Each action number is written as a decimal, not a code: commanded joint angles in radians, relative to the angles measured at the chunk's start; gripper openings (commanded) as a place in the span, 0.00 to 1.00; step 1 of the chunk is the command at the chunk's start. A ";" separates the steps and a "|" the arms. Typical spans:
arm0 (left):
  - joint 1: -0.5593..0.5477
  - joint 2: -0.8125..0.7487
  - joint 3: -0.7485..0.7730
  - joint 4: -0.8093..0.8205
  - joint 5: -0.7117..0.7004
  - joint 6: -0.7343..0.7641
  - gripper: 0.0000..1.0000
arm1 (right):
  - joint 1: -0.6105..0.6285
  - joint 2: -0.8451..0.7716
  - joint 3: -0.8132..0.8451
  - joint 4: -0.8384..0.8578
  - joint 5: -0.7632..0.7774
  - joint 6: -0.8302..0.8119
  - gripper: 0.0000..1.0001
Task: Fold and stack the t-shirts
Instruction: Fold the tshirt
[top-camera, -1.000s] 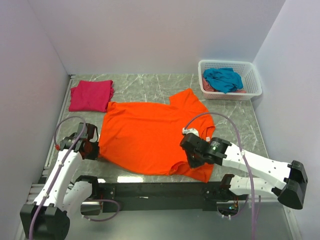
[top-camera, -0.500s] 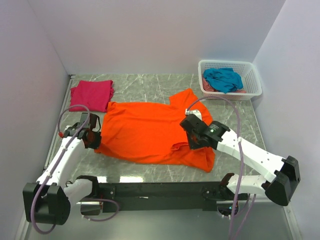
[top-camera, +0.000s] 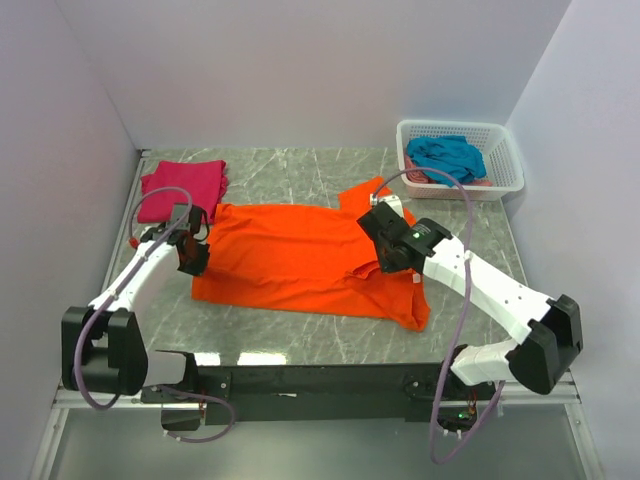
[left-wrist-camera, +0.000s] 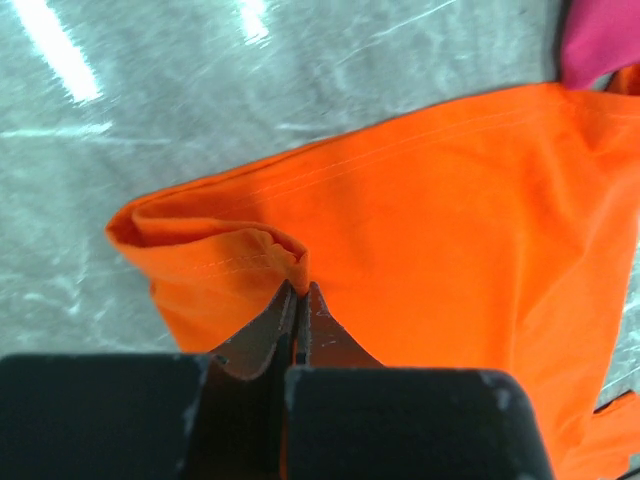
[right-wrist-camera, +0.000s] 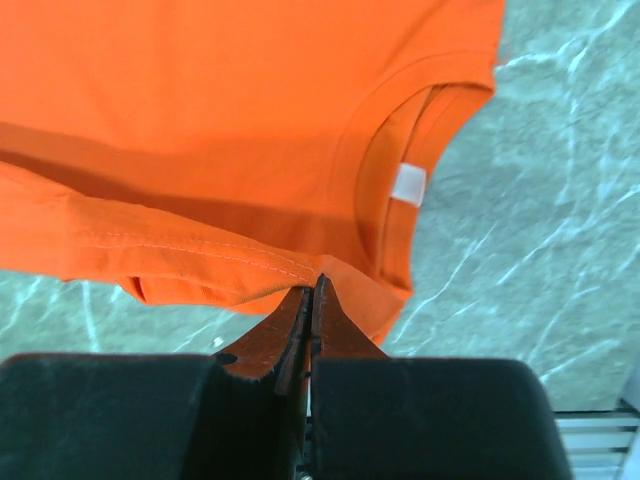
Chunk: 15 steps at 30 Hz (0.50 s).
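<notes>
A grey-green marbled table (top-camera: 300, 172) is carrying three things, and it is showing bare stone along its near edge, down its left side and between them. An orange shirt (top-camera: 290, 265) is lying across the middle, mostly flat, with its collar pointing right and its near left corner doubling over on itself. A folded pink shirt (top-camera: 182, 188) is sitting in the far left corner, its near right corner just beside the orange shirt, while a white lattice basket (top-camera: 510, 160) is standing in the far right corner, apart from both.
</notes>
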<state>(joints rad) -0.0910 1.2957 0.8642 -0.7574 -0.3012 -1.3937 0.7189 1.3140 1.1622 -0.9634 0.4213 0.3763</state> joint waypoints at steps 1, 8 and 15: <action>-0.001 0.034 0.059 0.056 -0.048 0.035 0.01 | -0.022 0.043 0.056 0.031 0.042 -0.079 0.00; -0.001 0.155 0.121 0.096 -0.075 0.067 0.06 | -0.091 0.129 0.099 0.156 -0.004 -0.209 0.00; 0.000 0.272 0.206 0.122 -0.093 0.136 0.33 | -0.171 0.306 0.148 0.342 -0.020 -0.430 0.01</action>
<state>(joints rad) -0.0910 1.5417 1.0080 -0.6743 -0.3603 -1.3106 0.5777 1.5597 1.2522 -0.7540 0.3916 0.0883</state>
